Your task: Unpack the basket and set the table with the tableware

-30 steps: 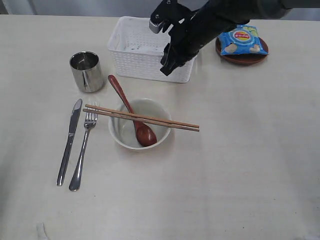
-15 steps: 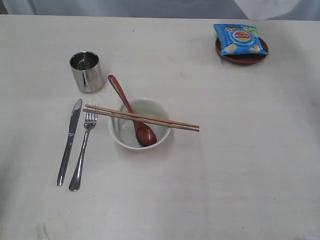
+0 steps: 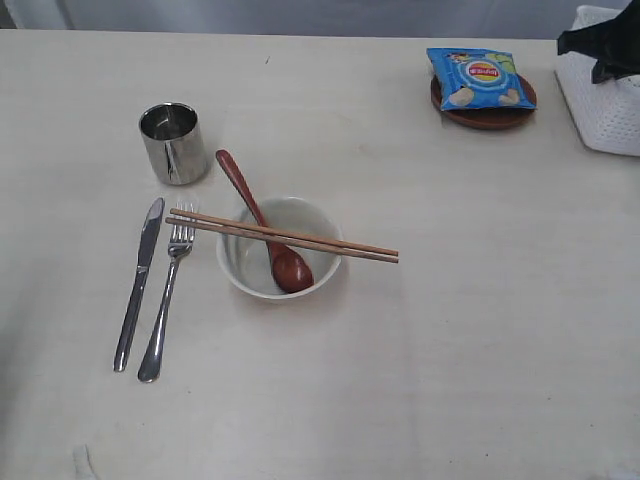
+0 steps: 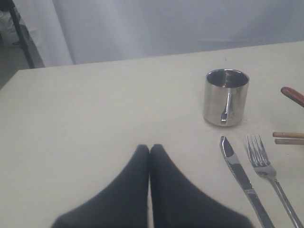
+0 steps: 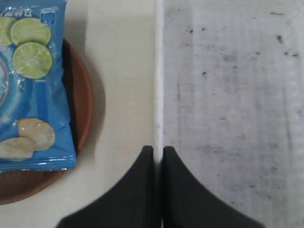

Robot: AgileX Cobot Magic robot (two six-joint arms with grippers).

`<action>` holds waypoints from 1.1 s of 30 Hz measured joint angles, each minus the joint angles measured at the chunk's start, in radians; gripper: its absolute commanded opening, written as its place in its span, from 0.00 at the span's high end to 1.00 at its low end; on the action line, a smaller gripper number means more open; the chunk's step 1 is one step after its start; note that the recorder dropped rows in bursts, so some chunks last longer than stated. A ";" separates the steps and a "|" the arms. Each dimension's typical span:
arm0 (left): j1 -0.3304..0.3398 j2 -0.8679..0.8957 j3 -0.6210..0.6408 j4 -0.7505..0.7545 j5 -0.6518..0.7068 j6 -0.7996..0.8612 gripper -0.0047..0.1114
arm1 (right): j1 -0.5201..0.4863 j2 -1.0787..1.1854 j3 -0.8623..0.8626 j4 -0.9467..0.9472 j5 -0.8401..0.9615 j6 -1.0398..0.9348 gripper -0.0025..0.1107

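Observation:
The white basket (image 3: 605,110) stands at the far right edge of the table (image 3: 480,330), partly cut off by the exterior view. My right gripper (image 5: 158,149) is shut on the basket's side wall (image 5: 158,71), and its dark arm (image 3: 600,45) shows above the basket. The basket's floor (image 5: 228,95) looks bare. The tableware lies at the left: steel cup (image 3: 173,143), knife (image 3: 139,280), fork (image 3: 168,300), and white bowl (image 3: 232,275) holding the wooden spoon (image 3: 262,225), with chopsticks (image 3: 290,237) across it. My left gripper (image 4: 149,147) is shut and empty, held up high, away from the cup (image 4: 226,97) and knife (image 4: 240,173).
A blue chip bag (image 3: 480,78) lies on the small brown plate (image 3: 488,117) at the back, just left of the basket. In the right wrist view the plate (image 5: 83,104) and bag (image 5: 33,95) sit close beside the basket wall.
The basket has gone from the back middle of the table to the far right edge, carried by my right gripper, whose jaws have closed on its wall. The tableware has not moved.

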 measured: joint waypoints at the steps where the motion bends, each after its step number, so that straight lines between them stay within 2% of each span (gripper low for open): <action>1: 0.000 0.000 0.000 0.000 0.000 0.000 0.96 | 0.002 0.010 0.000 0.023 -0.002 -0.033 0.98; 4: 0.000 0.000 0.000 0.000 0.000 0.000 0.96 | 0.008 0.027 -0.005 0.135 -0.028 -0.181 0.98; 11: 0.000 0.000 0.000 0.000 0.000 0.000 0.96 | 0.038 0.047 -0.010 0.502 0.019 -0.689 0.98; 15: 0.000 0.000 0.000 0.000 0.000 0.000 0.96 | 0.078 0.051 -0.010 0.592 0.089 -0.813 0.98; 22: 0.000 0.000 0.000 0.000 0.000 0.000 0.96 | 0.148 0.049 -0.010 0.610 0.137 -0.780 0.98; 33: 0.000 0.000 0.000 0.000 0.000 0.000 0.96 | 0.345 0.037 -0.014 0.511 0.122 -0.479 0.98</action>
